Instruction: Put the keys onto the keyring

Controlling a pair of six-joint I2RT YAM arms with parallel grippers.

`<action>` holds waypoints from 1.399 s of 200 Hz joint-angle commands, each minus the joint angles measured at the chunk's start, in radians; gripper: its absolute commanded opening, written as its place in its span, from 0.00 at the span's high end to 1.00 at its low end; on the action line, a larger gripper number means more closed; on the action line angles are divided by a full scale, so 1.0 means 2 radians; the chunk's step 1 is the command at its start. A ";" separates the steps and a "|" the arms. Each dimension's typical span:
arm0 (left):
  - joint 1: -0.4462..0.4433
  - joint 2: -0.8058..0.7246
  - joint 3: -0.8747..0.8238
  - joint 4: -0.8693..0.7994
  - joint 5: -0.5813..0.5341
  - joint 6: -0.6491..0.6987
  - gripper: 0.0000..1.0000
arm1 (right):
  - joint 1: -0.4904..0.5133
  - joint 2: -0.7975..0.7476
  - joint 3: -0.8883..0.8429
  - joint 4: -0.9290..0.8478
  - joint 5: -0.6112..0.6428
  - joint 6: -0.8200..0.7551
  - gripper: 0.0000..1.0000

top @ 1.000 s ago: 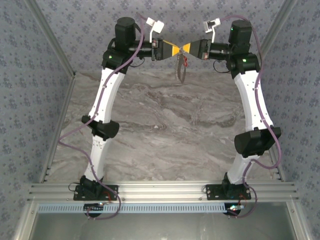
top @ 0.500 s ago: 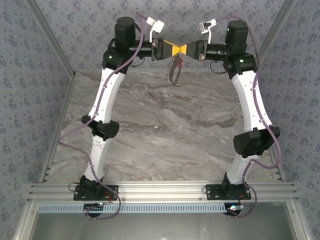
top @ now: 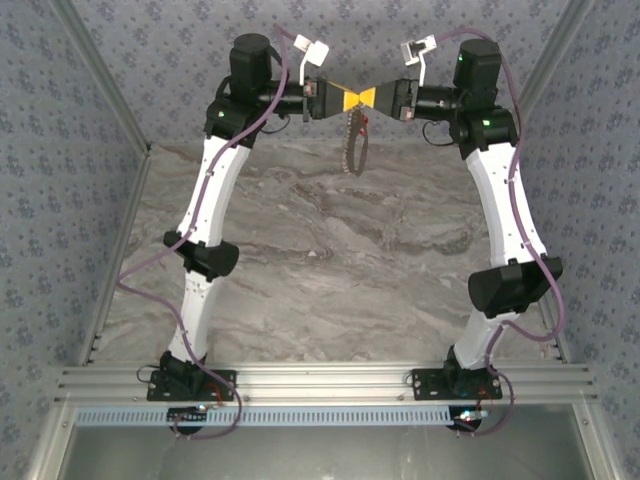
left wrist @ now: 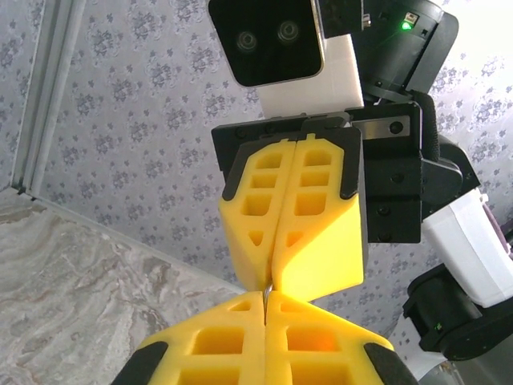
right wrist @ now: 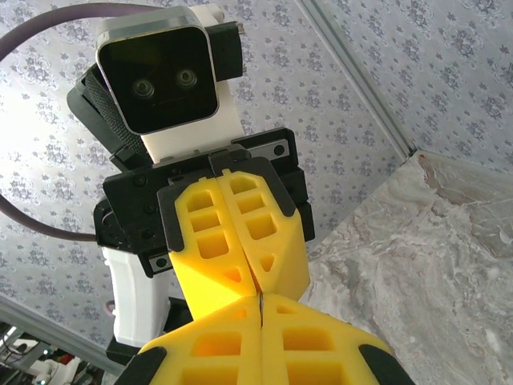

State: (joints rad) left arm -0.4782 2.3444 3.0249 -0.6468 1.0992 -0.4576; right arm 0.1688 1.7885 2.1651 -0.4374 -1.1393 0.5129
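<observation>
left gripper (top: 349, 98) jaws just closed, now tip to tip with right gripper (top: 367, 97), whose jaws are also shut. keyring (top: 351, 142) hangs from that junction, above the tabletop (top: 330, 260) far edge. looks pinched from both sides, ready for threading

Legible markings: none.
No text, label or number is readable on the arms (top: 205, 190), wrist cameras (left wrist: 276, 40), wallpaper (top: 60, 150) or surface (top: 340, 260).
</observation>
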 commanded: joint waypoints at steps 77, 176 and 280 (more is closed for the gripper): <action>-0.011 -0.016 0.006 0.071 -0.015 -0.029 1.00 | -0.042 -0.051 -0.091 0.206 0.009 0.155 0.61; -0.004 -0.018 0.006 0.155 -0.025 -0.098 1.00 | -0.050 -0.196 -0.266 0.154 0.221 0.082 0.49; -0.006 -0.023 0.007 0.156 -0.041 -0.109 1.00 | 0.068 -0.222 -0.268 0.040 0.371 -0.060 0.41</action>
State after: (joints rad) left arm -0.4911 2.3444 3.0249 -0.3843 1.0245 -0.6582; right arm 0.2939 1.3388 1.6169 -0.3214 -0.4541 0.4522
